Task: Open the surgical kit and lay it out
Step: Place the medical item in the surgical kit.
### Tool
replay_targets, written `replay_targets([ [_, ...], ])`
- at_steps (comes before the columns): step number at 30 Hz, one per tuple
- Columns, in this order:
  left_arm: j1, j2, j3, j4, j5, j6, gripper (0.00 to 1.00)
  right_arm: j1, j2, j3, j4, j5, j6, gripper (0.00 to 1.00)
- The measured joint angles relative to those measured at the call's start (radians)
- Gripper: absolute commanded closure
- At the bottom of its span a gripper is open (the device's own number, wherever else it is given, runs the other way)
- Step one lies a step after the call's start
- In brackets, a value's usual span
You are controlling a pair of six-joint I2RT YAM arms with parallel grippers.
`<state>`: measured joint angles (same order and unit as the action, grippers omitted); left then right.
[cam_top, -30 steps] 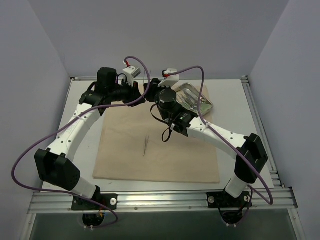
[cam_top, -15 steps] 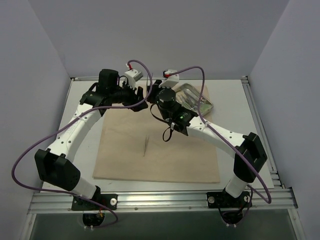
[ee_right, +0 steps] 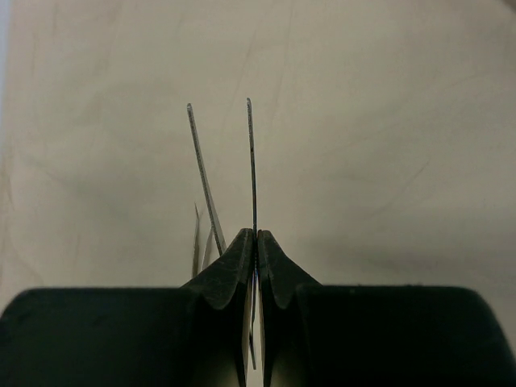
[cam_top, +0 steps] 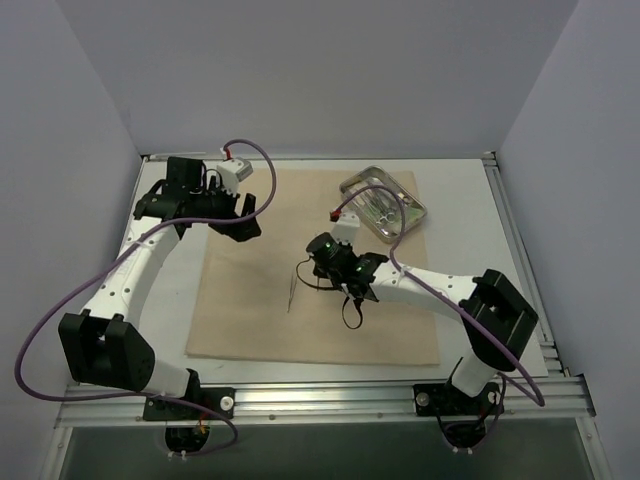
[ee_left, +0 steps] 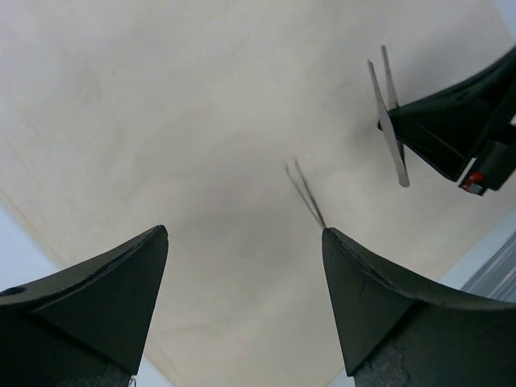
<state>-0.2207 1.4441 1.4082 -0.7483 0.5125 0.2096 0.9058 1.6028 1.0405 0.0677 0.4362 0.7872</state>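
The beige cloth wrap (cam_top: pixel 250 310) lies spread flat on the table. The steel tray (cam_top: pixel 383 203) sits on its far right corner with instruments inside. One pair of thin tweezers (cam_top: pixel 291 290) lies on the middle of the cloth, also seen in the left wrist view (ee_left: pixel 306 193) and the right wrist view (ee_right: pixel 196 238). My right gripper (cam_top: pixel 308 270) (ee_right: pixel 256 234) is shut on a second pair of tweezers (ee_right: pixel 251 161) (ee_left: pixel 389 121), whose prongs stick out just right of the lying pair. My left gripper (cam_top: pixel 243 213) (ee_left: pixel 242 230) hangs open over the cloth's far left, holding nothing.
Bare white table (cam_top: pixel 165 290) borders the cloth on the left and right. Grey walls close in three sides. A metal rail (cam_top: pixel 320 400) runs along the near edge by the arm bases. The right arm's black cable (cam_top: pixel 352 310) dangles over the cloth.
The grippers were together at the back of the cloth. The left one has opened and pulled away to the left. The right one has shut on the tweezers and carried them to the middle.
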Motion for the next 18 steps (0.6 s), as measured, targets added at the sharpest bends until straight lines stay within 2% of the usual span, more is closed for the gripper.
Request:
replay_targets([
  [7,0.121,0.011,-0.105,0.015,-0.005,0.005,0.14,0.039,0.129,-0.002,-0.003,-0.058,0.103,1.0],
  [12,0.139,0.012,-0.109,0.042,0.005,0.006,0.14,0.025,0.217,0.025,-0.004,-0.092,0.108,1.0],
  [18,0.142,0.012,-0.109,0.058,0.031,0.006,0.14,0.016,0.23,0.024,0.029,-0.141,0.153,1.0],
])
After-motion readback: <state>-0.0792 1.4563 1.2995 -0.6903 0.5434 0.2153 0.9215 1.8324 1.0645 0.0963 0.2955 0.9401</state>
